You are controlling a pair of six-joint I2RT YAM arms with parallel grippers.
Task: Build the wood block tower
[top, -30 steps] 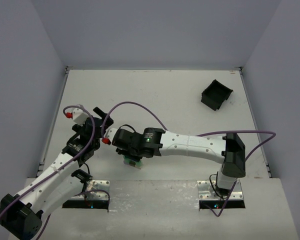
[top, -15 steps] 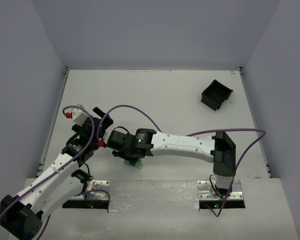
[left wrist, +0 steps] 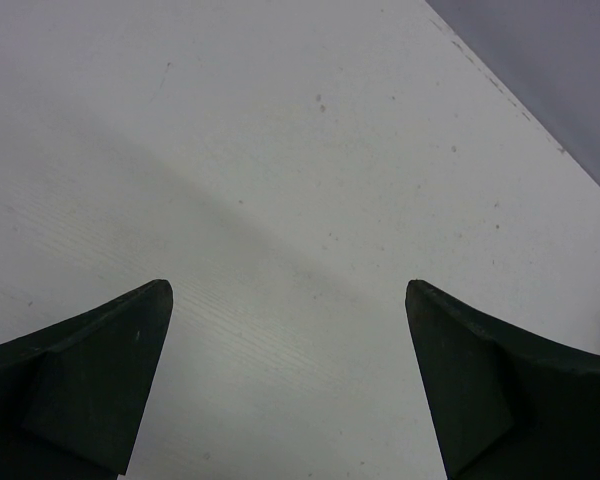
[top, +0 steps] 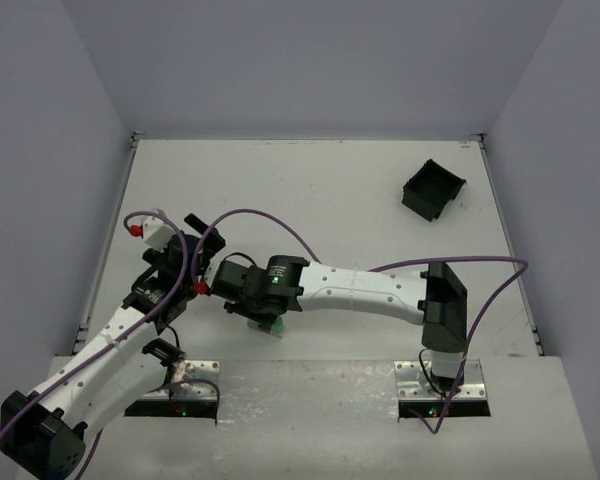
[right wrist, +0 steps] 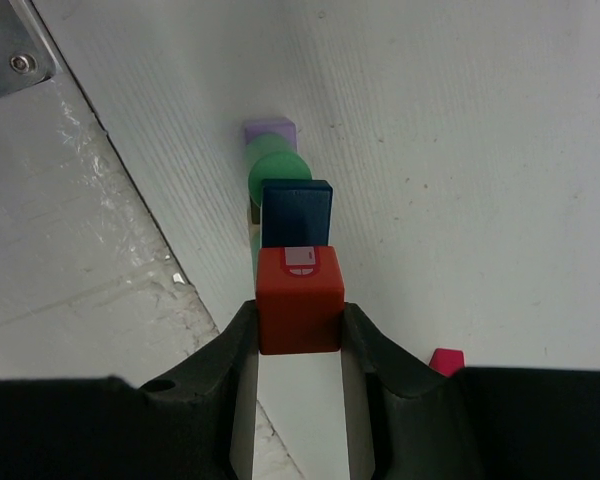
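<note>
Your red block (right wrist: 299, 290) is pinched by its sides in the right gripper (right wrist: 299, 312), jaws nearly closed on it. It sits straight over the tower (right wrist: 276, 172), above the blue block (right wrist: 296, 212). The tower stands at 6 o'clock on the table (top: 330, 190). In the last second that arm slid toward 9 o'clock, then stopped, so it looks lined up for release. I cannot tell if red touches blue. At 9 o'clock, the left gripper (left wrist: 290, 290) gapes wide, empty.
</note>
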